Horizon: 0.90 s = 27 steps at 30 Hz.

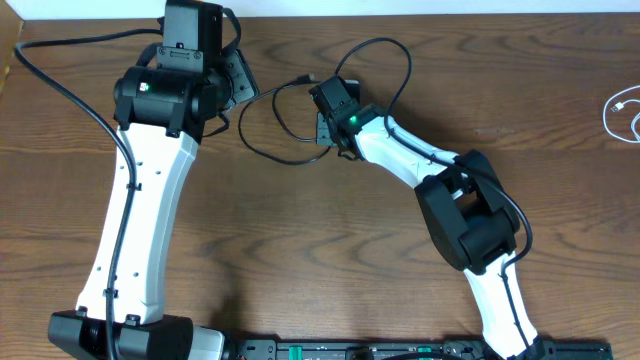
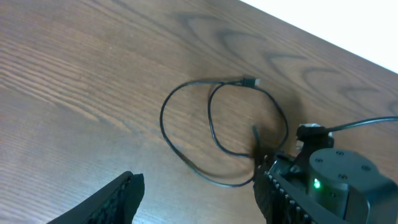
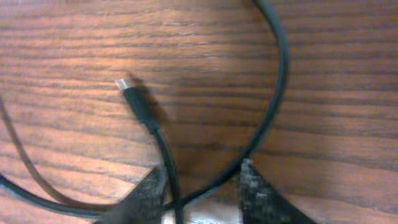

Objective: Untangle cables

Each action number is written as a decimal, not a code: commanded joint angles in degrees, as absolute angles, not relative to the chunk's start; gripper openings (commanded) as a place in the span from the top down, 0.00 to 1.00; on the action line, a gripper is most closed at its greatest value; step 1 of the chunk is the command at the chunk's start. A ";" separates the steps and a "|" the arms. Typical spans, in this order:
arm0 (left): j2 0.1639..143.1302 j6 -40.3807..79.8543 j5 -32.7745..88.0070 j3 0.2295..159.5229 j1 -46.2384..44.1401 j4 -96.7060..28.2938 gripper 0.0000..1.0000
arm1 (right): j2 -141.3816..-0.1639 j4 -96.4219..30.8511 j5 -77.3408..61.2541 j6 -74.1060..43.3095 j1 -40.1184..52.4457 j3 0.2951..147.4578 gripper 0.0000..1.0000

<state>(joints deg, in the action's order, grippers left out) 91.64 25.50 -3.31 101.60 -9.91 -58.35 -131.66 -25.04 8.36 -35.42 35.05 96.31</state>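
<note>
The black cable point(image 1: 262, 135) lies in a loose loop on the wooden table between the two arms, one small plug point(image 1: 308, 78) at the far side. In the left wrist view the loop point(image 2: 186, 146) and plug point(image 2: 250, 81) lie ahead of my left gripper point(image 2: 199, 194), which is open, empty and above the table point(image 1: 240, 85). My right gripper point(image 1: 325, 135) is low at the loop's right side. Its fingers point(image 3: 202, 186) are open with two strands of the black cable point(image 3: 277, 81) between them, a plug point(image 3: 127, 90) just ahead. The white cable point(image 1: 622, 110) lies coiled at the far right edge.
The right gripper body with a green light shows in the left wrist view point(image 2: 336, 177), close to the loop. Thick black arm wires run along the left arm point(image 1: 60, 80). The table's far edge point(image 1: 450, 8) lies beyond the cable.
</note>
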 commanded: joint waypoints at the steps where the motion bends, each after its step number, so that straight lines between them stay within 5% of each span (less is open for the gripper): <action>1: 91.79 25.82 -3.42 101.75 -9.82 -59.11 0.37 | -135.83 -26.15 7.07 -36.82 34.54 95.20 0.79; 4: 91.79 25.82 -3.40 101.75 -9.82 -59.35 0.37 | -135.61 -26.57 6.90 -36.07 34.24 95.31 0.99; 13: 91.79 25.82 -3.40 101.75 -9.82 -59.35 0.37 | -128.49 -32.80 4.67 -22.39 28.45 96.86 0.99; 21: 91.79 27.46 -3.40 101.75 -9.82 -59.05 0.37 | -115.07 -35.90 -18.09 -4.12 18.74 96.88 0.99; 27: 91.79 28.21 -3.40 101.75 -9.82 -59.00 0.37 | -104.03 -35.18 -21.87 -3.03 11.51 96.88 0.99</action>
